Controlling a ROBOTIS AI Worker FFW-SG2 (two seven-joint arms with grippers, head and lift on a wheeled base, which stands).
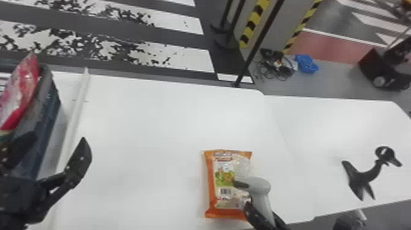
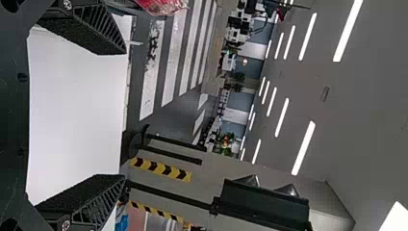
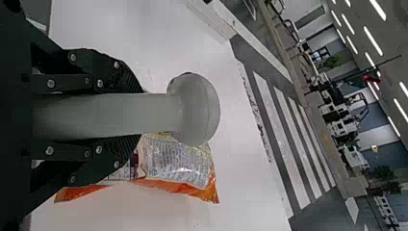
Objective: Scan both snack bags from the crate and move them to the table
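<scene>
Right pincer grasping the scanner over the orange snack bag, with the left pincer standing released.
The orange snack bag, the reference for all positions, is lying flat on the white worktop, its printed face showing upward. Directly above it, the scanner is presenting its rounded grey head, while the right pincer's two black fingers are closing around the handle from either side. Well to the left of the orange bag, the dark crate is holding the red snack bag, which is protruding above the rim. Also to its left, near the crate, the left pincer is gaping wide, gripping nothing. To its right, a black stand is resting on the worktop.
</scene>
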